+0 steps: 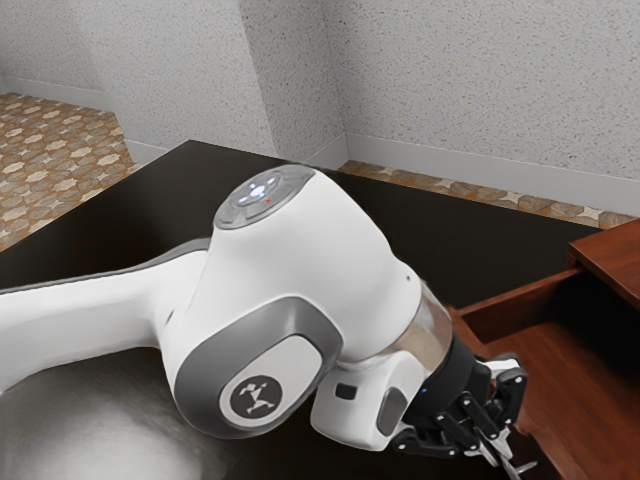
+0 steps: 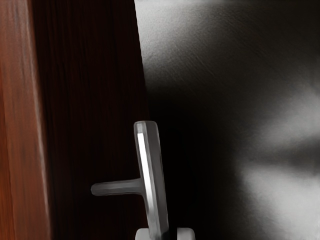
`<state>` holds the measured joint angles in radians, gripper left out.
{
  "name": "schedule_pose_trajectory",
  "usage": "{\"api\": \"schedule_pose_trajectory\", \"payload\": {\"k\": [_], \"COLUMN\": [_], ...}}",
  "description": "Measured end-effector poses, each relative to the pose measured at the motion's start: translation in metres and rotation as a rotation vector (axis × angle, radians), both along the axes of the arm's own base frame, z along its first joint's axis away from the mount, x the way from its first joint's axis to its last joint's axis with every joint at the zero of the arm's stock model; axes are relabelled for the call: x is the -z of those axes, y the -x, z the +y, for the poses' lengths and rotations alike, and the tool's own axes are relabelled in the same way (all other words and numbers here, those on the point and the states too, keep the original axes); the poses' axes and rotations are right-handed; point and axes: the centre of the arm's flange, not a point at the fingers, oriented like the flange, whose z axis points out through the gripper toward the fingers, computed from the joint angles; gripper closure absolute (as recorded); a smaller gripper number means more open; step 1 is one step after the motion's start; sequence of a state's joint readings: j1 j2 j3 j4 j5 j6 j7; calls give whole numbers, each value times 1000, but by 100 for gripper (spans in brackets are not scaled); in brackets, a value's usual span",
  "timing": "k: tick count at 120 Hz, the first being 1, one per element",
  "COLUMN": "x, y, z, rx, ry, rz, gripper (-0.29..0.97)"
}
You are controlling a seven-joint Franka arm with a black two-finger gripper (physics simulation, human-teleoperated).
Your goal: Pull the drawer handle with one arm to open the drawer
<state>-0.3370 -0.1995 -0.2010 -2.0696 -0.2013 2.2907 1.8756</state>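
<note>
Speckled grey-white walls (image 1: 450, 70) and a patterned tile floor (image 1: 50, 150) fill the upper part of the exterior view, behind a broad dark counter (image 1: 140, 215). Across the middle and lower left of that frame lies the white seven-joint robot arm (image 1: 300, 270). At the right edge is the reddish-brown wooden drawer (image 1: 560, 350), its hollow box already standing partly out from the cabinet.

In the wrist view, the slim brushed-metal bar handle (image 2: 150, 185) runs along the drawer's dark front, held off it by a short post. The black two-finger gripper (image 1: 500, 448) sits at the lower right of the exterior frame, right at that front. It is narrowed onto the bar: two pale pads (image 2: 186, 233) press it from either side, across its long axis. Since the handle is already between the fingers, I judge that any further pull should run straight away from the cabinet, toward the lower left of the exterior frame.

No writing can be read. The arm has a small white emblem (image 1: 250, 397) on a dark disc and a button cluster (image 1: 262, 195) with a red dot.
</note>
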Motion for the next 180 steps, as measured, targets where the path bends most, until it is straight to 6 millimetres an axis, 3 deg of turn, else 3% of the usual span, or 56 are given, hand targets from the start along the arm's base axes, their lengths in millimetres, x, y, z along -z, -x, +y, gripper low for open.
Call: {"api": "schedule_pose_trajectory", "payload": {"k": [36,93,110,118,126,139,148,159,165,180], "x": [1,-2,-26,-46,-81,-148,-178,-183,-175,-157], "y": [19,23,35,40,39,18,-3,-48,-70,-83], "z": [8,10,8,8,8,32,43,77,104,176], "rx": [3,1,12,16,16,-30,-58,-164,-258,-518], "ry": [-12,-23,-4,12,32,20,-47,-116,-149,-210], "rz": [-6,-3,-47,-81,-117,-139,-112,9,100,283], "gripper": [79,67,59,57,53,36,25,16,13,7]}}
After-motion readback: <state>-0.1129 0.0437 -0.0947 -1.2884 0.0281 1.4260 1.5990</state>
